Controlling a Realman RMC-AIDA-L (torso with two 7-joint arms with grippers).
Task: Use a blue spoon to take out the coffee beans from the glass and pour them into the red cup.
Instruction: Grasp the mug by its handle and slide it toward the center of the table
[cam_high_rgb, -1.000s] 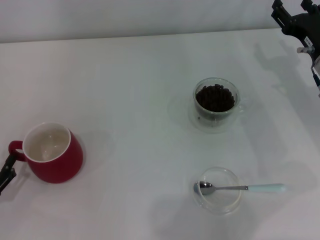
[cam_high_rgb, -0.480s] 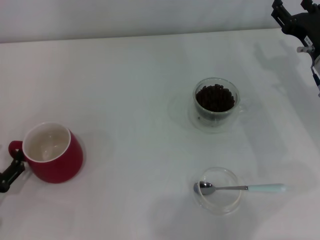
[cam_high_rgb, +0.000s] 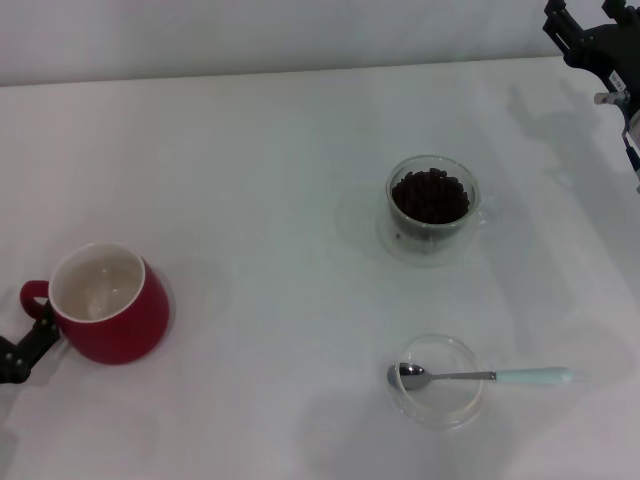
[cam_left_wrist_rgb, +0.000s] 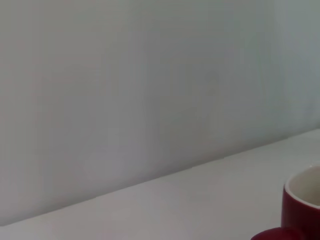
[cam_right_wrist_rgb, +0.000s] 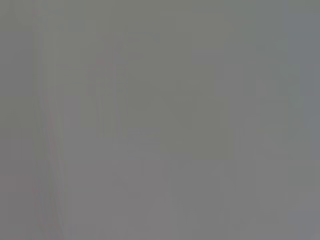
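Left hand (cam_high_rgb: 22, 345): I see it low at the left edge of the head view, a dark jointed piece angled up toward the red cup's loop handle and touching or just short of it. I cannot tell how its fingers stand.

Right hand (cam_high_rgb: 590, 40): raised at the far right corner, well apart from everything on the surface, with dark prongs pointing up and away (the arm runs off the right edge). I cannot tell whether it is wide or narrow.

Red cup (cam_high_rgb: 108, 303): upright on the near left of the surface, white inside showing, handle turned toward the left hand. My left wrist view catches only its rim and red side (cam_left_wrist_rgb: 301, 207) in a corner, with a pale wall beyond.

Glass (cam_high_rgb: 432, 200): upright on its clear saucer, right of centre and well apart from the red cup, its small handle on the right.

Coffee beans (cam_high_rgb: 430, 196): a dark heap inside the glass, close to the rim.

Blue spoon (cam_high_rgb: 482, 376): lying flat near the front right, metal bowl resting in a shallow clear glass dish (cam_high_rgb: 436, 404), pale blue handle reaching out to the right over the dish rim.

Surface (cam_high_rgb: 260, 180): white.

Right wrist view: a flat grey field.
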